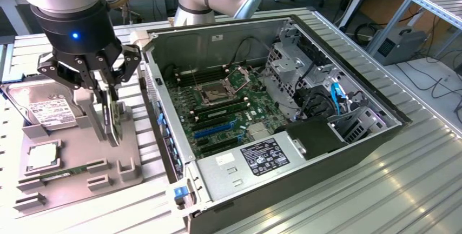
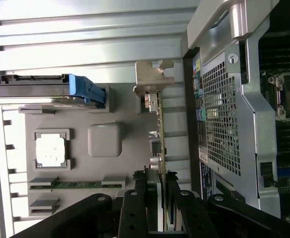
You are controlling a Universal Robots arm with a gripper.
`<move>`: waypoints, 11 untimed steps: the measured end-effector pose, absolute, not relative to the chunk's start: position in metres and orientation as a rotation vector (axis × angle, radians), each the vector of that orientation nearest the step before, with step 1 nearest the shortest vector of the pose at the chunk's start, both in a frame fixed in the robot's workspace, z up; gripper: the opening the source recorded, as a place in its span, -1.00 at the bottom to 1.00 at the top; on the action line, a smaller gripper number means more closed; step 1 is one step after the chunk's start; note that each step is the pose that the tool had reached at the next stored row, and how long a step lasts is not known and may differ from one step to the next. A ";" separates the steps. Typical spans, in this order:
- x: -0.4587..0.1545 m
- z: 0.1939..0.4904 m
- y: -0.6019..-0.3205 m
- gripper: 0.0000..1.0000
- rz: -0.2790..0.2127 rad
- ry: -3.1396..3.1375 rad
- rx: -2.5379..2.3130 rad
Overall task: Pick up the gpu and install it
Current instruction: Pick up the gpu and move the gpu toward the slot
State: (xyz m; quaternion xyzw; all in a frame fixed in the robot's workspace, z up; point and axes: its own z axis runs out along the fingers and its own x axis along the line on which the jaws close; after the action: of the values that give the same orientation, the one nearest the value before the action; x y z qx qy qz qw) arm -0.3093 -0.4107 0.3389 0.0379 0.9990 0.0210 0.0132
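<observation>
While the gripper (image 1: 106,85) pinches the gpu (image 1: 112,119) edgewise, the computer case (image 1: 160,109) stands near.

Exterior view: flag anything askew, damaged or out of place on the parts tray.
Nothing stands out. The gpu hangs upright from the gripper over the grey tray; the hard drive sits in its holder beside it.

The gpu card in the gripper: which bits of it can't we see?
Wrist view: the gpu hangs edge-on, so its flat sides are hidden, and the gripper covers its near end.
Exterior view: the gripper covers the gpu's top.
Exterior view: the hard drive label print is too small to read.
</observation>
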 end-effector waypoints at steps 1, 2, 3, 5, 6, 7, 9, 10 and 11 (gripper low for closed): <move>-0.309 0.339 -0.411 -0.45 0.065 3.112 0.118; -0.309 0.339 -0.411 -0.45 0.065 3.112 0.118; -0.309 0.340 -0.411 -0.45 0.065 3.112 0.118; -0.309 0.340 -0.411 -0.45 0.065 3.112 0.118; -0.309 0.340 -0.411 -0.45 0.065 3.112 0.118; -0.309 0.341 -0.411 -0.45 0.065 3.112 0.118; -0.309 0.341 -0.411 -0.45 0.065 3.112 0.118; -0.309 0.341 -0.411 -0.45 0.065 3.112 0.118; -0.309 0.341 -0.411 -0.45 0.065 3.112 0.118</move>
State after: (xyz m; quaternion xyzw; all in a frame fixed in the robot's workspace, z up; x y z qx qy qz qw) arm -0.3093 -0.4107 0.3413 0.0379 0.9990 0.0210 0.0131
